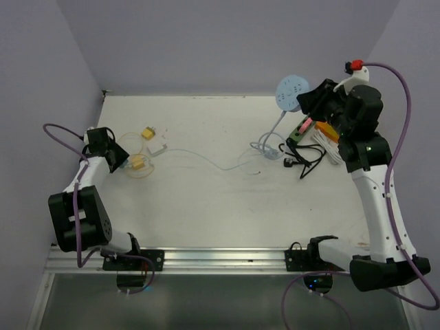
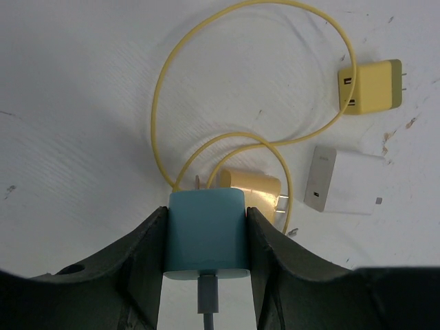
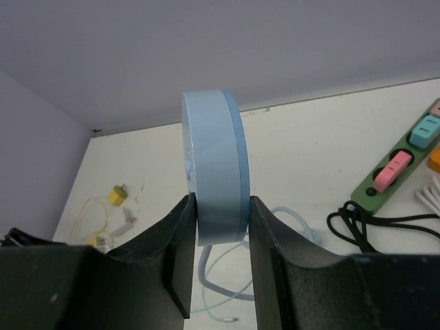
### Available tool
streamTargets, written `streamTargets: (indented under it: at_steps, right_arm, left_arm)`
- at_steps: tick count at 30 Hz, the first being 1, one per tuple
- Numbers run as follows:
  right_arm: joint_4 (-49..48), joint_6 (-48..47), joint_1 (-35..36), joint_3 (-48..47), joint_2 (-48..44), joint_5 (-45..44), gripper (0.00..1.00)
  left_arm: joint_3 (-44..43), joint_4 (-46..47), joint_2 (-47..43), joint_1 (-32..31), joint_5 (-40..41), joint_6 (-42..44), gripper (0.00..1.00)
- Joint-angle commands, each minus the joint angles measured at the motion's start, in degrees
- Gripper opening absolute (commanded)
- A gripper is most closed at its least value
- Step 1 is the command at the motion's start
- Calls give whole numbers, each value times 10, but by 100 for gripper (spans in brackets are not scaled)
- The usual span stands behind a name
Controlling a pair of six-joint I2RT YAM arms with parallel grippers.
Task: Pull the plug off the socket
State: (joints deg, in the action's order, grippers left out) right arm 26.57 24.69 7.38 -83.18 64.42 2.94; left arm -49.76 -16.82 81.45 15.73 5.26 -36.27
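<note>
my left fingers [image 2: 144, 265] are clamped on the teal plug [image 2: 206, 237] low at the table [image 2: 82, 103]'s left side, right fingers [image 3: 172, 261] squeezing the round blue socket [image 3: 216, 172] lifted at far right

Robot lab cell: white worktop [image 1: 206, 206] boxed by plain lilac panels [image 1: 227, 41] at far, left and right edges, aluminium mounting rail [image 1: 220, 258] along near edge.
</note>
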Motion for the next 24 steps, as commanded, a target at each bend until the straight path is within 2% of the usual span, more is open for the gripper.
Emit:
streamTargets:
  at_steps: [1, 2, 6, 13, 14, 16, 17, 20, 23, 24]
  right_arm:
    - [-41, 18, 1, 1, 49, 124, 0]
    - [-47, 20, 1, 11, 57, 146, 0]
    - [-83, 37, 6, 97, 76, 200, 0]
    - [-91, 13, 42, 161, 112, 191, 0]
    - [-93, 10, 50, 170, 119, 189, 0]
    - [-94, 4, 58, 177, 126, 181, 0]
    - [-93, 0, 66, 181, 130, 175, 0]
    - [-96, -4, 80, 188, 145, 168, 0]
    - [-89, -10, 93, 188, 159, 159, 0]
    - [-88, -11, 95, 188, 162, 157, 0]
  left_arm:
    - [-13, 44, 34, 4, -33, 22, 6]
    - [-17, 43, 46, 4, -38, 24, 8]
    - [-19, 50, 68, -10, -50, 48, 26]
    - [-42, 36, 95, -42, -45, 84, 52]
    - [-46, 33, 93, -43, -44, 88, 61]
    - [-51, 22, 86, -45, -33, 90, 70]
    - [-55, 19, 77, -46, -30, 92, 79]
    - [-66, -3, 52, -56, -15, 101, 89]
    - [-76, -19, 22, -80, -1, 123, 91]
    - [-79, -26, 14, -105, 4, 132, 91]
